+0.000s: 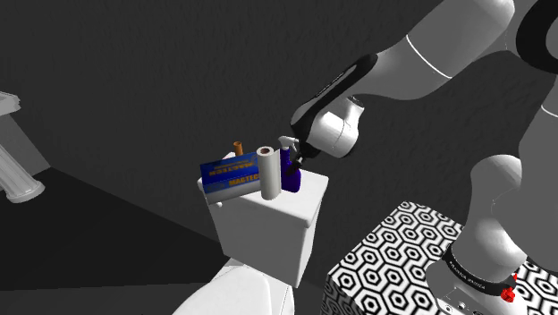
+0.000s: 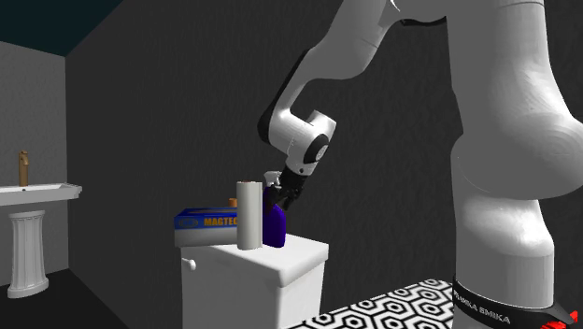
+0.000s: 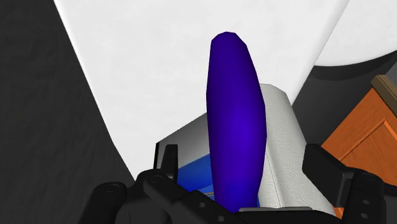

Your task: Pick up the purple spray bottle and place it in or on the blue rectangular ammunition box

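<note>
**Two markings can be read**

The blue box [image 2: 201,221] bears yellow lettering on its side reading "MAGTEC", and the white paper roll [image 2: 248,215] hides whatever follows. The dark band [image 2: 495,301] low on the arm reads "FRANKA EMIKA".

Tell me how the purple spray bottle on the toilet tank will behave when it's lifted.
The purple spray bottle looks tall and narrow, so it may tip if nudged; the white roll stands right beside it. Its smooth, rounded body tapers, so it could slip between the open fingers unless squeezed squarely. It probably feels stiff; its weight can't be judged.
</note>
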You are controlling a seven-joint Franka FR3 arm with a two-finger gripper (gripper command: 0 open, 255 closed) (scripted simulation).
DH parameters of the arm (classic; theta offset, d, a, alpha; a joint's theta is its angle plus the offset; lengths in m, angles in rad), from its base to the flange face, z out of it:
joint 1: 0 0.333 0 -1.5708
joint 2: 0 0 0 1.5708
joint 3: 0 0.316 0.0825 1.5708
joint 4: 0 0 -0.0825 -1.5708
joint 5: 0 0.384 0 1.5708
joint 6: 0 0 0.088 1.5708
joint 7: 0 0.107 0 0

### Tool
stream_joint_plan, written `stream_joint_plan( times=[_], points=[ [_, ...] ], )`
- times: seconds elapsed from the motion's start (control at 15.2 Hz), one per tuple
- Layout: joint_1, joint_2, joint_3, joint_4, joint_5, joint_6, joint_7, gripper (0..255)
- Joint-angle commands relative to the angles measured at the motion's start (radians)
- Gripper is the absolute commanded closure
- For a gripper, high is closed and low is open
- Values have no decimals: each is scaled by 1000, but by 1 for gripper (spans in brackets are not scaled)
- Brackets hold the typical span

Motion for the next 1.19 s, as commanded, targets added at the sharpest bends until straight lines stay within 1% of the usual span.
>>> stream_joint_plan(
  times=[0.0, 0.4, 0.46, 1.06, 1.12],
  points=[
    [-4, 13, 5, 11, 34, -2, -30, 0],
    [-4, 13, 5, 11, 33, -2, -29, 0],
    [-4, 13, 5, 11, 33, -2, -29, 255],
    [-4, 13, 5, 11, 34, -2, -29, 255],
    [1, -2, -4, 1, -21, -2, 20, 255]
  ],
)
